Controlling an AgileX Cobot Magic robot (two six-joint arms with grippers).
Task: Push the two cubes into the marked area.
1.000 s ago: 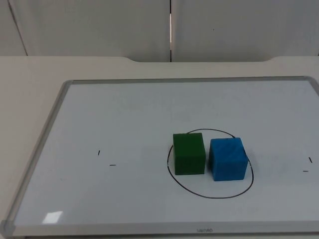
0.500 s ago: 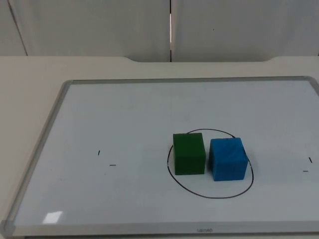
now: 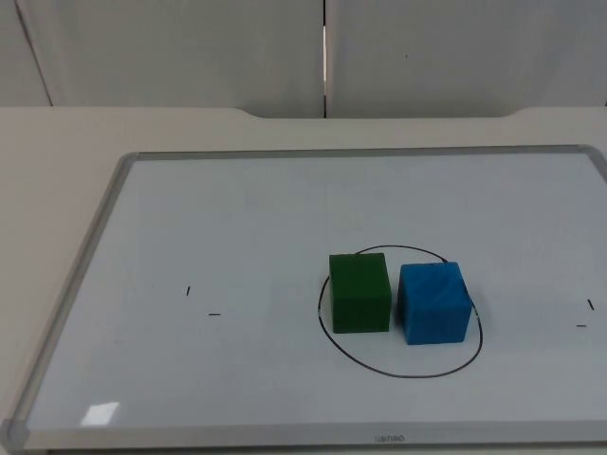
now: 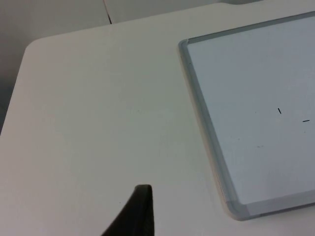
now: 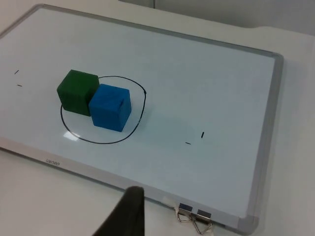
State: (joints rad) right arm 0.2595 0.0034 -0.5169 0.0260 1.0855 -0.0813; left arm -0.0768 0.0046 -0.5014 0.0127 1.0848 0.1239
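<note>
Top view, green cube (image 3: 360,293), blue cube (image 3: 433,302) side by side

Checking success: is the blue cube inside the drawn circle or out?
Inside. The blue cube sits within the circle, beside the green cube, close to the line's right side.

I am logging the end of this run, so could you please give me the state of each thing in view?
green cube: upright inside the drawn circle, beside the blue cube.
blue cube: upright inside the circle, its right edge at the line.
whiteboard: flat on the table.
binder clips: on the whiteboard's frame.
left gripper: fingertip over bare table, waiting.
right gripper: fingertip by the whiteboard's edge.
</note>
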